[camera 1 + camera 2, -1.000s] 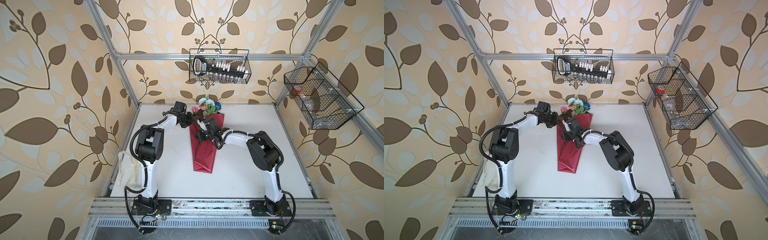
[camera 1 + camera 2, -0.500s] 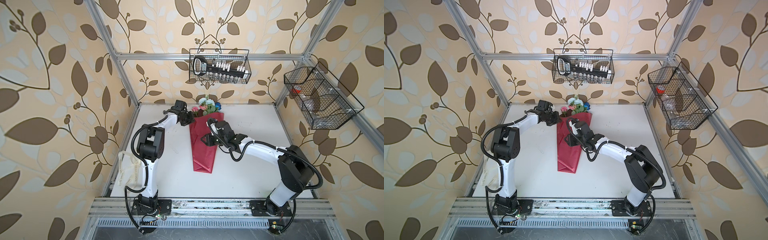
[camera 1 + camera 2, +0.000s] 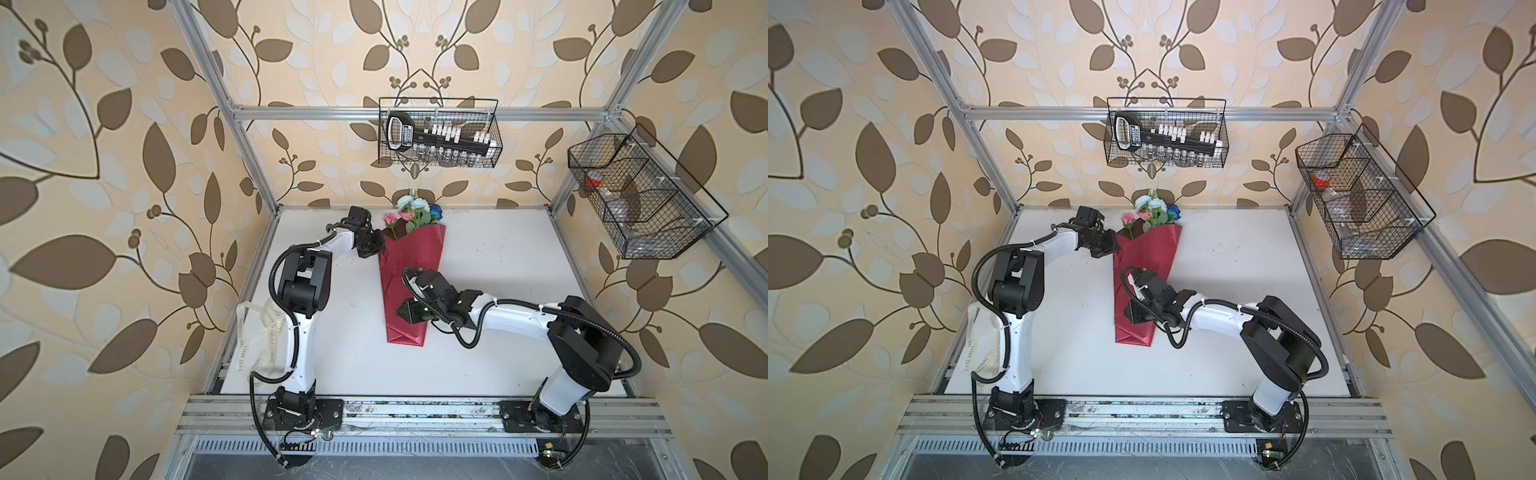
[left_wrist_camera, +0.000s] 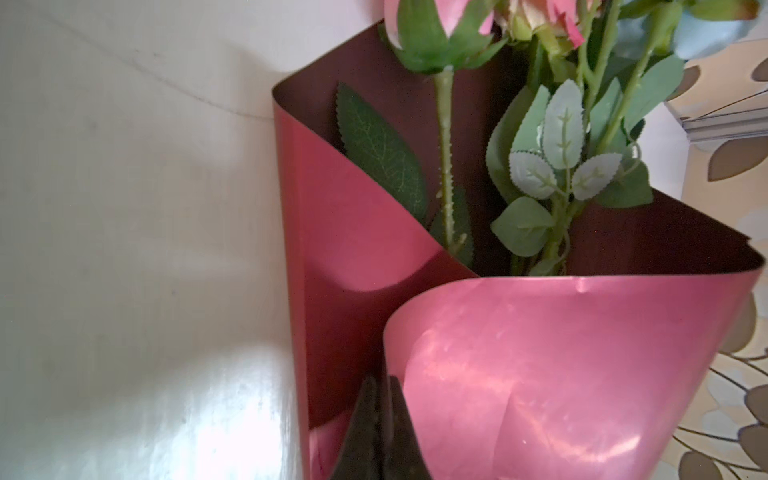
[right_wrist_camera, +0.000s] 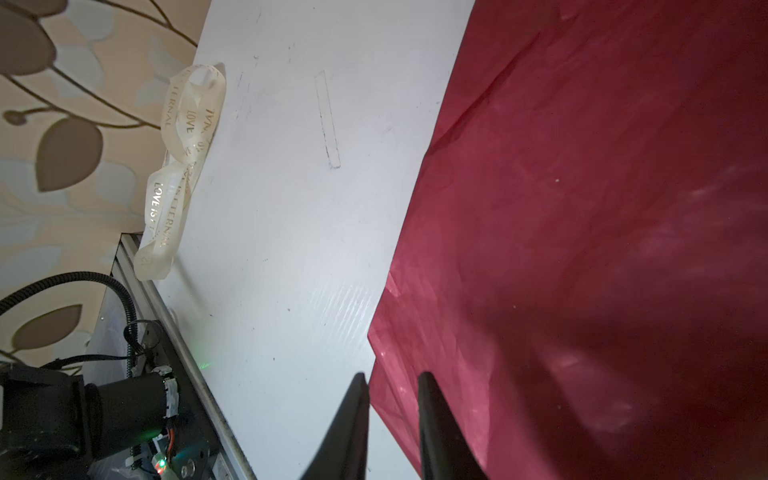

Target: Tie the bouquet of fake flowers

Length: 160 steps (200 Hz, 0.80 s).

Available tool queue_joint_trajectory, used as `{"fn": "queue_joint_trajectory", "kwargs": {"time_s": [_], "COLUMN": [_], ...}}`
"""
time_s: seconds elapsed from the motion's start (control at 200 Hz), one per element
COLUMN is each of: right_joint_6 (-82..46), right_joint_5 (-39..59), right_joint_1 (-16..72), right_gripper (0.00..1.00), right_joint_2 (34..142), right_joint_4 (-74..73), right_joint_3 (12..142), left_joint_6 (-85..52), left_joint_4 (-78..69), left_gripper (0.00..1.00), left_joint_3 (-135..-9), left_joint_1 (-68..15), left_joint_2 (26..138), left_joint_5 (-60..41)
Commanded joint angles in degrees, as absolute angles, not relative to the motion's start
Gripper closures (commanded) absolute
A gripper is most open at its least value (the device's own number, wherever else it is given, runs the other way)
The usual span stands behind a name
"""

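The bouquet of fake flowers [image 3: 415,212] is a small bunch of pink, pale-blue and dark-blue blooms on thin green stems with serrated leaves. The stems are tucked into a shiny red wrapping sheet [image 3: 409,266] rolled into a cone on the white bench [image 3: 498,270].

A second ago the right claw [image 3: 402,311] sat high on the cone, close below the blooms. It has since dropped to the cone's narrow lower part. The left claw [image 3: 379,249] and the bouquet have stayed put.

The cone's long axis runs from the right claw up past the left claw. The blooms point at the back wall, just beyond the left claw and to its right.

In the left wrist view the left claw [image 4: 377,415] is closed tight against the sheet's rim. Whether it pinches a layer I cannot tell. The right claw [image 5: 392,415] stands narrowly parted over the sheet's edge. A cream ribbon [image 5: 187,137] lies well off from both.
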State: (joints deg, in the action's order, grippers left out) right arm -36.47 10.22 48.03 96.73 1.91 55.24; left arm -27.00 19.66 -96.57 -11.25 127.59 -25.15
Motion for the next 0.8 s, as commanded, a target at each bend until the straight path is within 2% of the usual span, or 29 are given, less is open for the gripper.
{"fn": "queue_joint_trajectory", "kwargs": {"time_s": [0.0, 0.735, 0.795], "right_joint_6": [-37.6, -39.1, -39.4], "right_joint_5": [8.5, 7.2, 7.3], "right_joint_1": [48.6, 51.9, 51.9], "right_gripper": [0.79, 0.84, 0.84], "right_joint_2": [98.2, 102.9, 103.3], "right_joint_4": [2.5, 1.9, 1.9], "right_joint_3": [53.8, 49.6, 49.4], "left_joint_6": [-24.9, -25.0, -25.3], "left_joint_4": [20.1, 20.2, 19.9], "left_gripper": [1.00, 1.00, 0.93], "left_joint_3": [-99.0, -100.3, -100.2], "left_joint_1": [-10.4, -10.0, -9.8], "left_joint_2": [127.8, 129.0, 128.5], "left_joint_5": [-26.0, -25.9, -25.5]}}
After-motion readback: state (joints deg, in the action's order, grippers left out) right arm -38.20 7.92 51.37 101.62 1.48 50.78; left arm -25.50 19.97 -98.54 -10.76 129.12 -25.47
